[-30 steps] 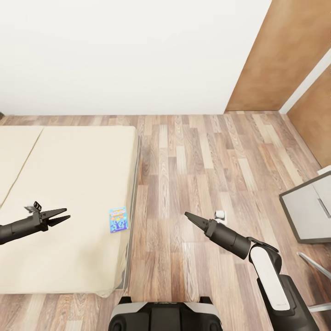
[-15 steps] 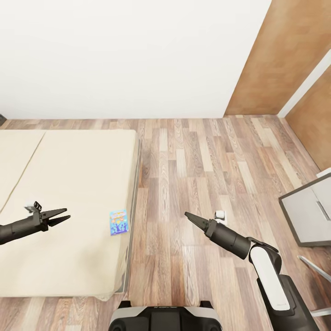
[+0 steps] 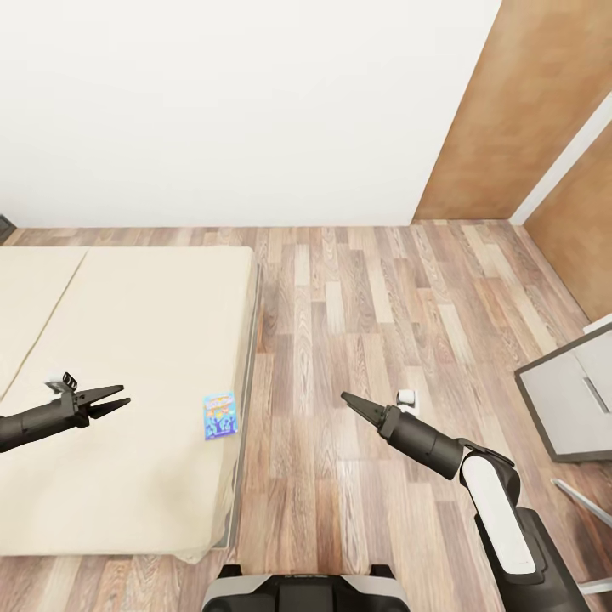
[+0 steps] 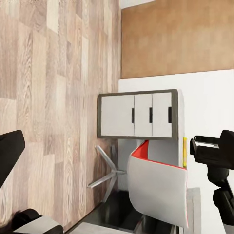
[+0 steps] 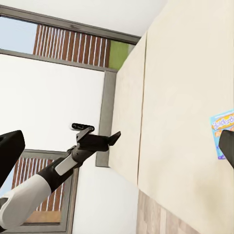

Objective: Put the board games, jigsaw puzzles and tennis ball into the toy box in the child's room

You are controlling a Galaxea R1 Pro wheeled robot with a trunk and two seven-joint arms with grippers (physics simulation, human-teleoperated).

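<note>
The left pincer (image 3: 119, 397) hangs over the beige mattress of the bed (image 3: 127, 340), its two dark fingers slightly parted in a narrow V, with nothing between them and clear of the bedding. The right pincer (image 3: 347, 398) is out over the wood plank floor (image 3: 357, 297) to the right of the bed; its fingers stand wide apart, so it is open and empty. A small white fitting sits on that arm. The small blue board game (image 3: 220, 415) lies flat on the mattress close to the bed's right edge, between the two pincers and apart from both. In the right wrist view the same blue box (image 5: 223, 131) shows at the border of the mattress, and the left arm (image 5: 73, 156) reaches across in front of a dark-framed window (image 5: 58, 44). At the far right of the head view stands a low grey cabinet (image 3: 568, 395) with a dark frame; the left wrist view shows it (image 4: 139, 115) with three doors, and a swivel chair with a white shell and red rim (image 4: 156, 187) just beside it. A white wall and a brown door panel (image 3: 527, 110) close the far side of the room.
</note>
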